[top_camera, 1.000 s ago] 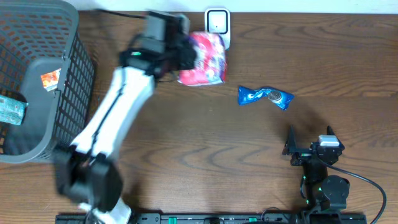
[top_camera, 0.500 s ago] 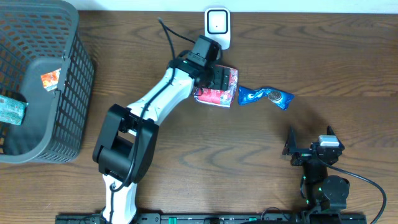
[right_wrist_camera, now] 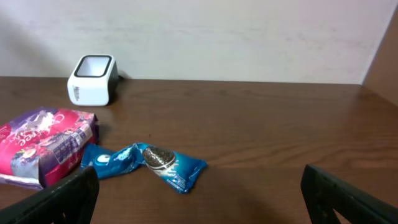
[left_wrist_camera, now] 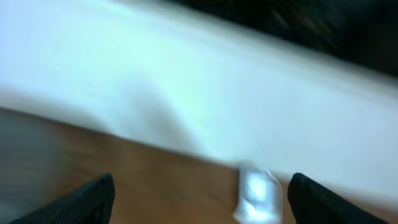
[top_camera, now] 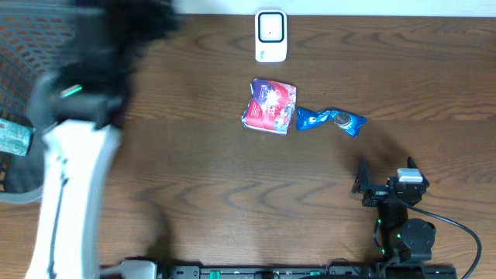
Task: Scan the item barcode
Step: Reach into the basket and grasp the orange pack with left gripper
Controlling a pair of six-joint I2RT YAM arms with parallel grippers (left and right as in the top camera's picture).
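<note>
Holding nothing at all, my left claw [left_wrist_camera: 199,200] hangs with its two dark fingers [left_wrist_camera: 90,198] spread wide, wood and a pale blob showing between them, and that whole wrist view is smeared with blur. From overhead my left arm [top_camera: 71,178] is a white streak down the left side of the table [top_camera: 194,178]. Its dark upper end is blurred over the basket [top_camera: 15,54], so I cannot pick out the claw itself from up there. Now the item: the pink packet [top_camera: 270,106] lies flat on the wood near the middle of the table, free of both my claws. It sits on my side of the white scanner [top_camera: 270,35], which stands at the far edge, and it is clearly apart from it. Right at its right edge lies a blue cookie packet [top_camera: 331,120], touching or only just beside, I cannot tell which. Over on the near right, my right claw [top_camera: 385,172] is released too, fingers wide and empty, well apart from both packets. Its own camera looks across the table at them: pink packet on the left, blue one beside it, scanner behind by the wall. In the left wrist view a pale blob near the right finger may be that same scanner, but it is too blurred to say.
</note>
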